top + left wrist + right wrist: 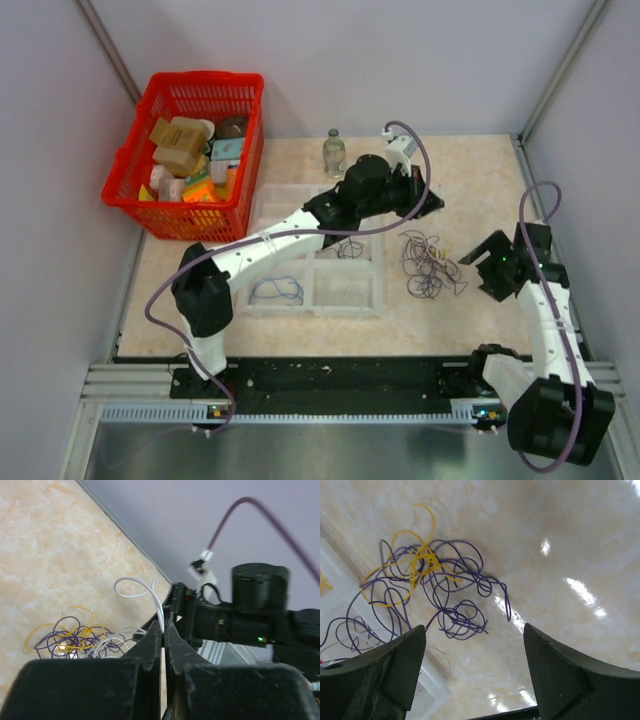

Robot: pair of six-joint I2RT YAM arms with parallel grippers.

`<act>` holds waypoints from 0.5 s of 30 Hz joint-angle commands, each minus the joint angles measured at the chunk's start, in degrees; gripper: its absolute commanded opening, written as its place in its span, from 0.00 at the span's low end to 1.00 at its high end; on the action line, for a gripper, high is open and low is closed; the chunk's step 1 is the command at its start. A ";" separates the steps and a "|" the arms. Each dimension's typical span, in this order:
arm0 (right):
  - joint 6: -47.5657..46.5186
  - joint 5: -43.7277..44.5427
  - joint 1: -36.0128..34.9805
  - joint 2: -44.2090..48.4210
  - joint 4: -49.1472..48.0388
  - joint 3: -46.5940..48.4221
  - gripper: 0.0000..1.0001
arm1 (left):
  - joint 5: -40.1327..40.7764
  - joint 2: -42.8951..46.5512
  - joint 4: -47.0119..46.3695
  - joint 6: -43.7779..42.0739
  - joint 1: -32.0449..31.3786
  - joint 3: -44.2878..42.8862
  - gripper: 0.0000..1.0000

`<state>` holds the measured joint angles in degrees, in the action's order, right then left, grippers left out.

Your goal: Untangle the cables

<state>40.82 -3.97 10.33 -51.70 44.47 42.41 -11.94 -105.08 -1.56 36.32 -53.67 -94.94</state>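
Note:
The cables (430, 265) lie in a loose bunch on the table, right of the clear tray. They are mostly dark purple, with yellow and white strands. My left gripper (430, 204) hangs just behind the bunch. In the left wrist view the left gripper (163, 624) is shut on a white strand (134, 587) that loops up from the bunch (70, 637). My right gripper (478, 258) is just right of the bunch. In the right wrist view the right gripper (474, 627) is open and empty, above the near edge of the purple loops (432, 582).
A clear divided tray (345, 295) lies left of the bunch, with a blue cable (275, 291) and a dark cable (350, 248) in it. A red basket (132, 205) of packets stands at the back left. A small glass bottle (333, 152) stands at the back.

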 commanded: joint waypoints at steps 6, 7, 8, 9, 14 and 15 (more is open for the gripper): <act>4.97 -30.58 3.65 -5.95 -22.84 -12.00 0.70 | -6.77 -0.04 -3.09 3.23 -0.30 -6.22 0.00; 5.41 -30.23 3.56 -5.78 -23.89 -13.40 0.70 | -7.99 -0.04 -3.10 3.93 -0.38 -6.92 0.00; 6.54 -30.14 3.56 -5.78 -26.16 -14.11 0.69 | -9.31 0.05 -3.10 4.63 -0.47 -7.71 0.00; 7.86 -30.05 3.56 -5.95 -28.97 -15.50 0.66 | -10.72 0.22 -3.44 5.25 -0.56 -8.42 0.00; 18.84 -31.72 3.38 -9.02 -46.98 -21.49 0.47 | -16.44 3.90 -4.50 7.01 -1.35 -9.04 0.00; 20.34 -31.54 3.21 -10.07 -49.37 -21.67 0.47 | -17.05 4.61 -4.59 6.93 -1.61 -9.13 0.00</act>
<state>51.77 -32.97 13.87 -58.96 12.80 22.79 -23.14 -105.36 -2.59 41.47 -54.19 -102.08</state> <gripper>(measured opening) 0.480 0.019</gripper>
